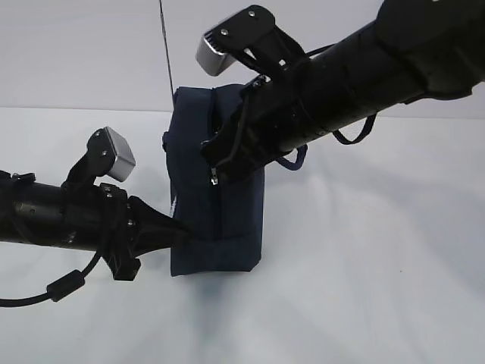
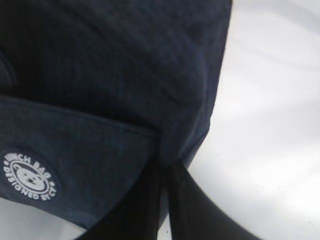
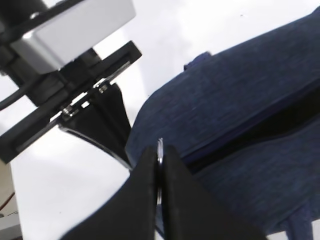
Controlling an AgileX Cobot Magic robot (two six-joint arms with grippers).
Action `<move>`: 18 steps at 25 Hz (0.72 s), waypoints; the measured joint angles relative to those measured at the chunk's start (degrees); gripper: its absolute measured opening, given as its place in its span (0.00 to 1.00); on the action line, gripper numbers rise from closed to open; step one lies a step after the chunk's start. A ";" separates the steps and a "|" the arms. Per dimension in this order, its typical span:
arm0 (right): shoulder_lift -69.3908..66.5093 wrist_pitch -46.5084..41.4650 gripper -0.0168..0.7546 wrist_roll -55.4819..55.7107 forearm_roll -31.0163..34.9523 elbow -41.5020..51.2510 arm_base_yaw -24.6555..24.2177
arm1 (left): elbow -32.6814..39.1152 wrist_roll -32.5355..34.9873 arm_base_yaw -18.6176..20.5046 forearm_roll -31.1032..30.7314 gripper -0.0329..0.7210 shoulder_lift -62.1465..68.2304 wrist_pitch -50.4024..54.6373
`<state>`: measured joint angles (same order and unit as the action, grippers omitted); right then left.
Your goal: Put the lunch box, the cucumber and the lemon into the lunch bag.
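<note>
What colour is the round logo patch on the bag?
White print on the dark navy fabric lunch bag; the round bear-face logo patch shows best in the left wrist view.

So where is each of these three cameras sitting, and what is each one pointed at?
Exterior: off the robot, level with the table, facing the upright bag; both arms show.
Left wrist: on the left arm, close against the bag's lower corner; left end effector shut on fabric.
Right wrist: on the right arm, looking along the part-open zipper; right end effector shut on the ring pull.
Shared: all show the bag; the right wrist view also catches the left end effector.
</note>
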<state>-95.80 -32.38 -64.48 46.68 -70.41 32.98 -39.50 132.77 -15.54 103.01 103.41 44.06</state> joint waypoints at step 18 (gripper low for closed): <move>-2.00 7.94 0.03 0.00 -0.53 -0.88 0.00 | 0.00 -0.83 0.00 0.07 0.05 0.00 -0.04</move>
<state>-97.80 -24.44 -64.48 46.15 -71.28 32.98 -39.50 131.95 -15.54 103.08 103.41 44.02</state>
